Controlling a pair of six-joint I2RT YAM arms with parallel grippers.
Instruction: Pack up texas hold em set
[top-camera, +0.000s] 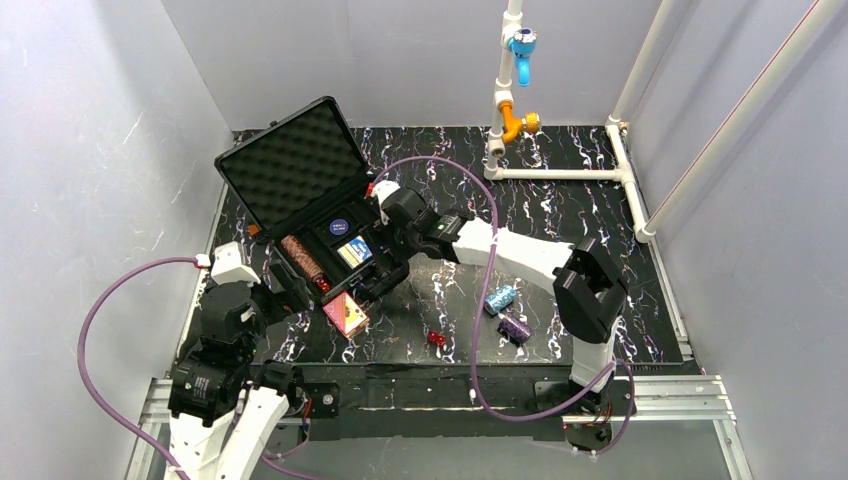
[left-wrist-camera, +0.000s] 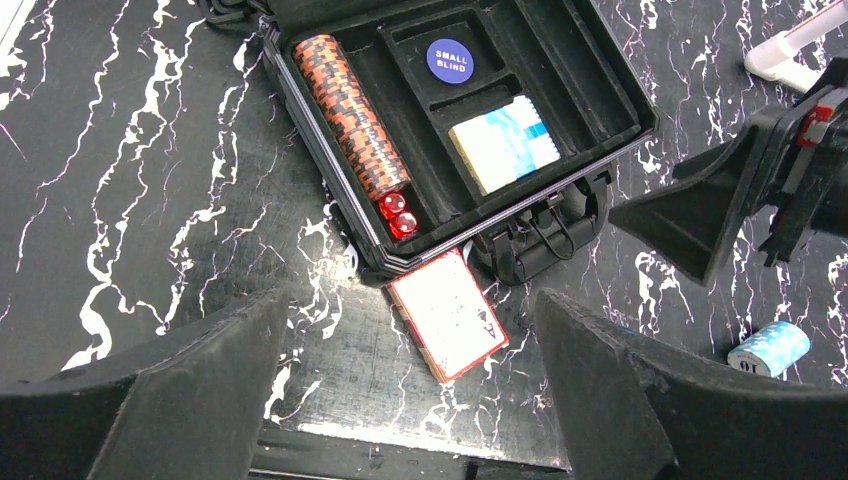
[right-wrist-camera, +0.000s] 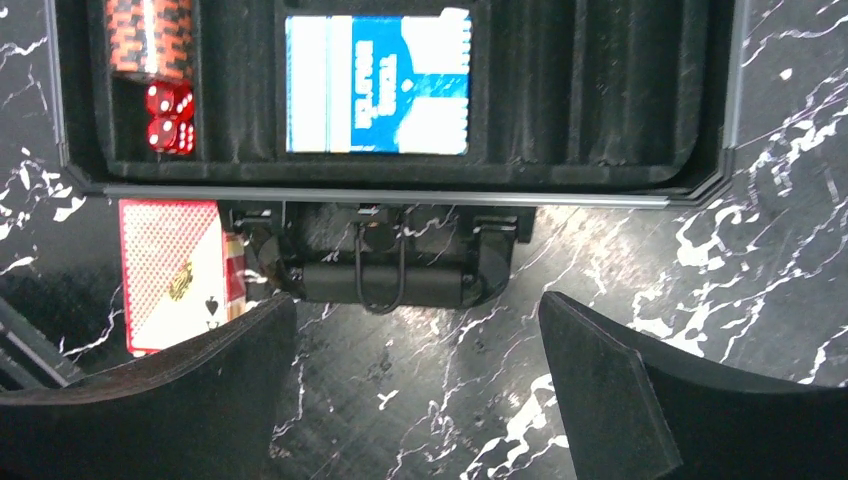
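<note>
Roughly halfway, I'd guess: the black case (top-camera: 300, 205) sits open at the tabletop's (top-camera: 560, 200) 10 o'clock; brown chip stack (left-wrist-camera: 350, 110), two dice (left-wrist-camera: 397, 213) and blue card box (left-wrist-camera: 500, 143) are in; red card box (left-wrist-camera: 447, 315) lies just outside at its 5; blue chips (top-camera: 500, 298), purple chips (top-camera: 515, 328) and two loose dice (top-camera: 436, 339) wait toward 4; the case's long axis runs 8-to-2, handle facing 5; left end effector (left-wrist-camera: 412, 297) and right end effector (right-wrist-camera: 415, 300) both gape, holding nothing.

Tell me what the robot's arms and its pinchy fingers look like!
The left arm and right arm are white tubes with chunky black joints. A purple cable loops along each one. The left gripper and right gripper are black, each with two wide, wedge-shaped fingers.
</note>
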